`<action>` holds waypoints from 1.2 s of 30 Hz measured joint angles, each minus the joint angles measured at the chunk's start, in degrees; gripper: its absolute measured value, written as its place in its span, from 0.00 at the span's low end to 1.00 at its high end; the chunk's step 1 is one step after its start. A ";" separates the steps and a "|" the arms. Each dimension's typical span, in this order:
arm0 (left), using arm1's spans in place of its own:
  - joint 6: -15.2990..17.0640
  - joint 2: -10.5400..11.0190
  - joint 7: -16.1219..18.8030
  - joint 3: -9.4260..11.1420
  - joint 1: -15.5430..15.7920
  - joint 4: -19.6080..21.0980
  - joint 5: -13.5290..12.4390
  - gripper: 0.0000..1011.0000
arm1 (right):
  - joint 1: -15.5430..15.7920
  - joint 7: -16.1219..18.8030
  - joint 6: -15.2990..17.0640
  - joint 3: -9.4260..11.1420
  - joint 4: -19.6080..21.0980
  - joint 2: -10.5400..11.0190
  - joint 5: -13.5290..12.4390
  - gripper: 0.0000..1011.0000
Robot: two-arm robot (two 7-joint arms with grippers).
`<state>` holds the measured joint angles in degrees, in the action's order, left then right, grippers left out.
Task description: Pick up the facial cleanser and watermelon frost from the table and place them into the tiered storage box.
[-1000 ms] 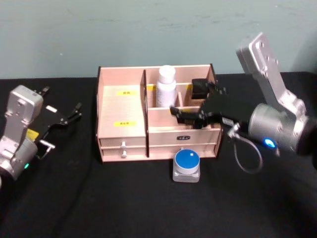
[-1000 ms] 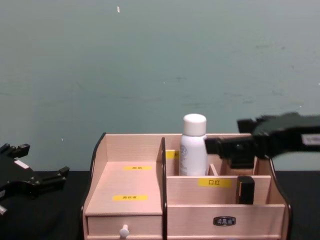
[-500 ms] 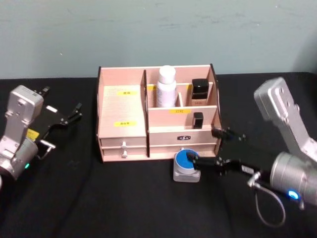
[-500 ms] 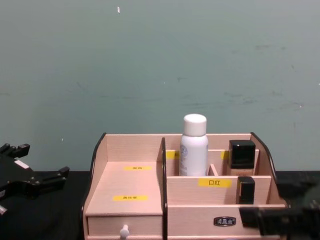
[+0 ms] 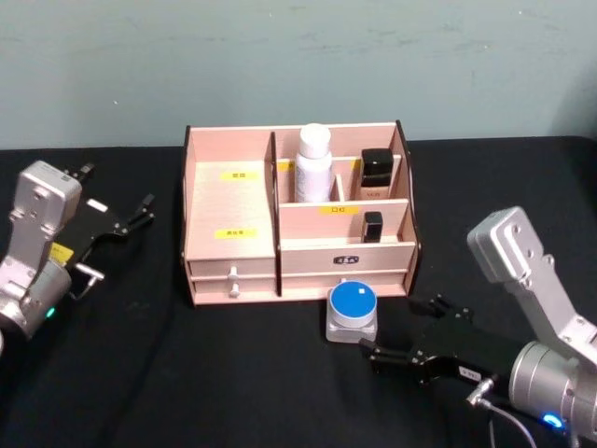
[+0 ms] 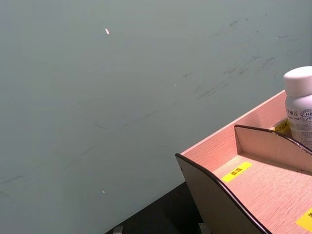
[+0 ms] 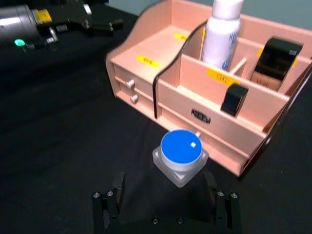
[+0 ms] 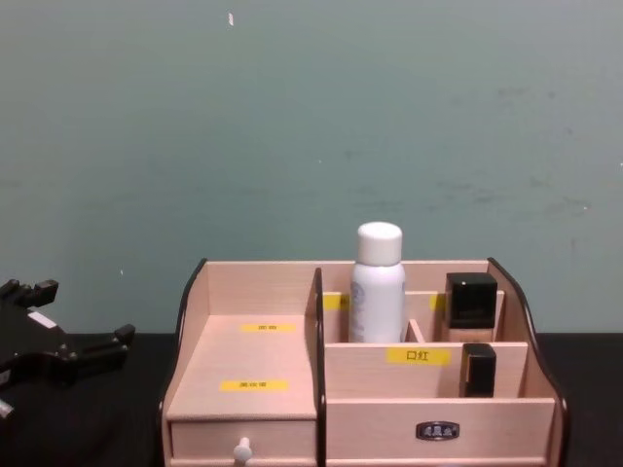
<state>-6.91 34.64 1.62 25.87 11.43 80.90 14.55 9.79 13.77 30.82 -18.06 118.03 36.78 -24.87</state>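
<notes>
Right jaws: gaping wide and gripping nothing, with the right gripper [image 5: 401,329] hovering low over the table [image 5: 233,373].
Blue-lidded jar [image 5: 353,313]: sitting on the table just ahead of those spread fingers, right in front of the tiered storage box [image 5: 215,201].
Right arm: reaching in low from the right, wrist pointing left at the jar, forearm rising behind it.
Left gripper [image 5: 118,185]: resting well left of the box, fingers apart and empty.

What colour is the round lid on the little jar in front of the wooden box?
The lid is bright blue, clearest in the right wrist view.
</notes>
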 joint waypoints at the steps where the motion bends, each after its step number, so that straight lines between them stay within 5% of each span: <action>1: 0.00 0.00 0.00 0.00 0.00 0.00 0.00 0.99 | 0.03 -0.03 0.03 -0.14 -0.29 -0.15 0.22 0.99; 17: 0.00 0.00 0.00 0.00 0.00 0.00 0.00 0.99 | -4.00 1.52 -0.07 -3.58 -7.14 -4.43 5.00 0.99; 36: 0.00 0.00 0.00 0.00 0.00 0.00 0.00 0.99 | -8.09 2.99 -1.95 -4.74 -12.83 -9.09 9.24 0.99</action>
<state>-6.91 34.65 1.62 25.86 11.43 80.90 14.55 1.69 16.77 28.87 -22.80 105.20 27.68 -15.63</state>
